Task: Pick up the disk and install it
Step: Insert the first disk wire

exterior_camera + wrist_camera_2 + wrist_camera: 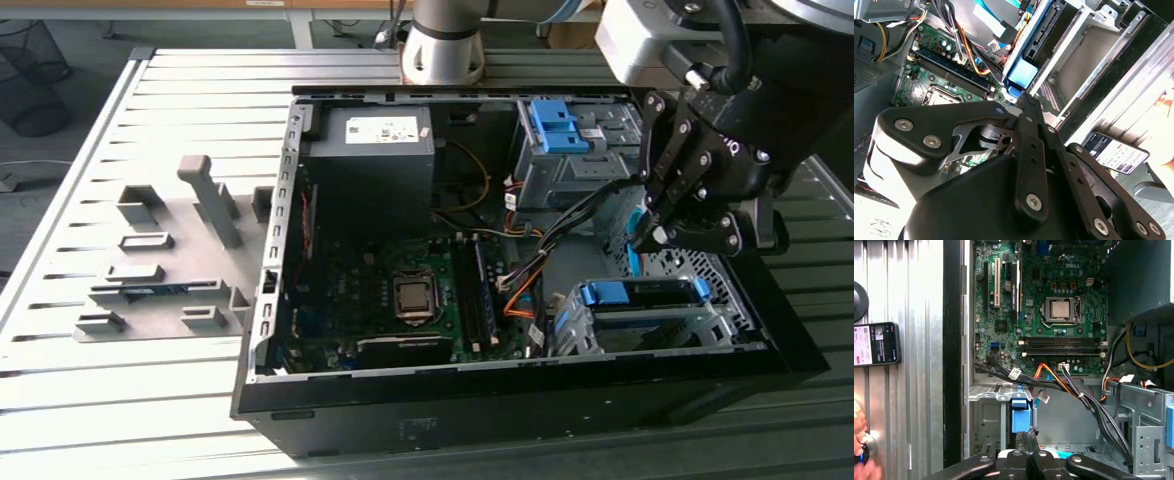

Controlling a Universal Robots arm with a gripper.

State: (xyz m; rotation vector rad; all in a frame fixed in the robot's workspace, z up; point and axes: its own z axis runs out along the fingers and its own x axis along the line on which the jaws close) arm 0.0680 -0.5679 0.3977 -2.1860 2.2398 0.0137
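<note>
Now viewing the disk [641, 293] as a blue plastic carrier over silver metal, sitting in the metal drive cage [667, 328] at the corner of the open computer case [534, 375] toward the exterior view's right. Showing in the first wrist view as a narrow blue carrier end [1020, 416] standing on edge in the bay, just beyond the bundle of cables [1064, 385] crossing below the motherboard [1049, 305]. Showing in the second wrist view as a blue tab [1021, 75] against a silver side rail.

Hanging over that cage, the black gripper [657, 240], pointing down into the case from the bulky wrist above. Reaching in both wrist views right up to the blue carrier end, gripper tip [1027, 436] [1026, 100] just beside it; not telling whether touching. Fingers [1030, 145] lying pressed together, no gap between them, clamping nothing visible.

Outside the case wall, lying on the slatted table [914, 390], a phone [876, 344], with a person's hand [861, 460] near it.
</note>
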